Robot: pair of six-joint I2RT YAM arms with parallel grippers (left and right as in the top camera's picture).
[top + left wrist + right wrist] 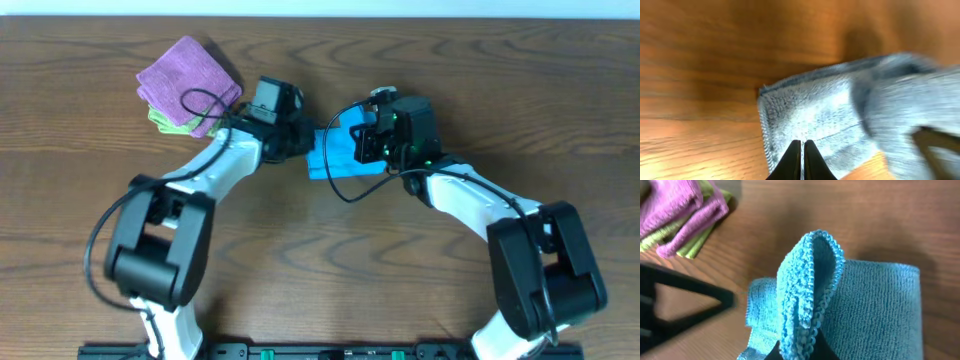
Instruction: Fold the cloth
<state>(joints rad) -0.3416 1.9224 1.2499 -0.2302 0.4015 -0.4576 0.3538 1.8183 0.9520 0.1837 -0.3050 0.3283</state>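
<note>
The bright sky-blue cloth (340, 152) lies partly folded at the table's middle, between my two arms. My right gripper (372, 140) is shut on a raised fold of the cloth (810, 290), whose stitched edge stands up between the fingers (799, 352). The rest of the cloth lies flat beneath it. My left gripper (300, 142) sits at the cloth's left edge. In the left wrist view its fingers (803, 150) are pressed together over the cloth (815, 115), with nothing visible between them. That view is blurred.
A folded purple cloth (188, 76) lies on a folded green cloth (168, 120) at the back left; both show in the right wrist view (675, 210). The left arm's black body (675, 300) sits left of the blue cloth.
</note>
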